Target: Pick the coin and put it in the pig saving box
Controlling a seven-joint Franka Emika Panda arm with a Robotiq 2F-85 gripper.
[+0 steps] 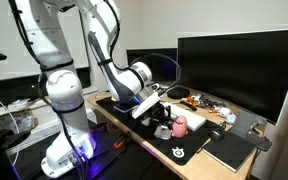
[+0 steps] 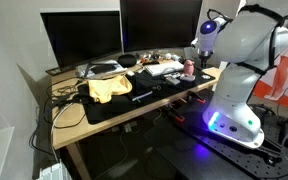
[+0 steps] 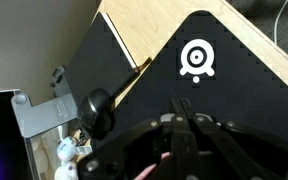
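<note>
Presently the gripper (image 1: 160, 115) is closed over the black mat (image 3: 234, 110). Whether a coin sits between the jaws cannot be told. The pig saving box (image 1: 180, 124) stands on the mat near the desk's front edge. It is just beside the gripper, on the side away from the robot's base.

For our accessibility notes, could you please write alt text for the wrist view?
The gripper, jaws shut, hangs over a black desk mat bearing a white round logo. Light wooden desk shows beyond; a grey bracket sits at the left.
</note>
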